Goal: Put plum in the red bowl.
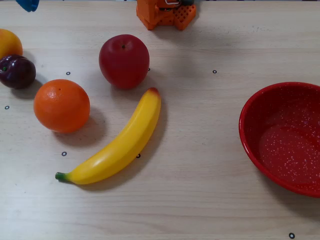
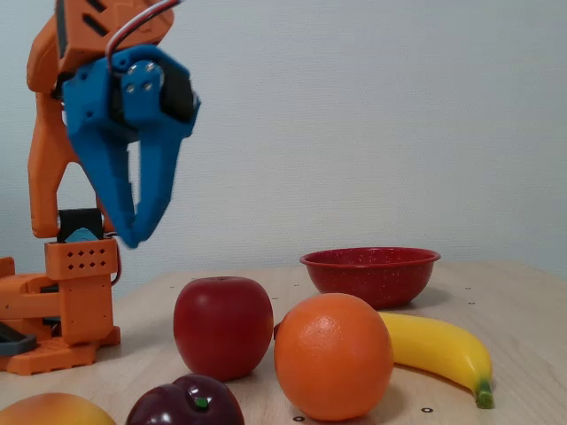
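The plum (image 1: 17, 71) is a small, dark purple fruit lying at the table's left edge in the overhead view. In the fixed view the plum (image 2: 186, 403) sits at the bottom, nearest the camera. The red bowl (image 1: 252, 135) stands at the right edge, empty, and in the fixed view the red bowl (image 2: 370, 270) is at the back. My blue gripper (image 2: 135, 239) hangs high above the table, pointing down, fingertips together and holding nothing. In the overhead view only a bit of the gripper (image 1: 27, 4) shows at the top left, beyond the plum.
A red apple (image 1: 123, 61), an orange (image 1: 61, 105) and a banana (image 1: 115, 145) lie between the plum and the bowl. A yellow-orange fruit (image 1: 9, 42) sits just behind the plum. The orange arm base (image 1: 166, 13) stands at the top middle.
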Robot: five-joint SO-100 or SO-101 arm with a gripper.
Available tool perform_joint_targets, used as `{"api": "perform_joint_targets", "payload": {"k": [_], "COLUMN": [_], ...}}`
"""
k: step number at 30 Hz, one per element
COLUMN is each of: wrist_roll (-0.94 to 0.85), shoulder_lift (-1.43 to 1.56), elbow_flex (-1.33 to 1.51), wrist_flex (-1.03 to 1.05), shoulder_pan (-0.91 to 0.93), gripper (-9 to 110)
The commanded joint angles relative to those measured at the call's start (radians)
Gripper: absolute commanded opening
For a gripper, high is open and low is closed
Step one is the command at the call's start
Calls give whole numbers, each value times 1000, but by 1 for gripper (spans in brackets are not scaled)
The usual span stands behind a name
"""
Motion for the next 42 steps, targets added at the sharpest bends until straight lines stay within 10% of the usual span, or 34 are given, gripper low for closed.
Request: {"api": "perform_joint_targets", "payload": {"k": [1, 14, 42], "wrist_roll": [-31, -21, 387], "shoulder_lift": [5, -147, -368], "elbow_flex": [-126, -241, -272], "wrist_flex": [32, 92, -38], "shoulder_pan": [35, 91, 26], "gripper": [0, 24, 39]}}
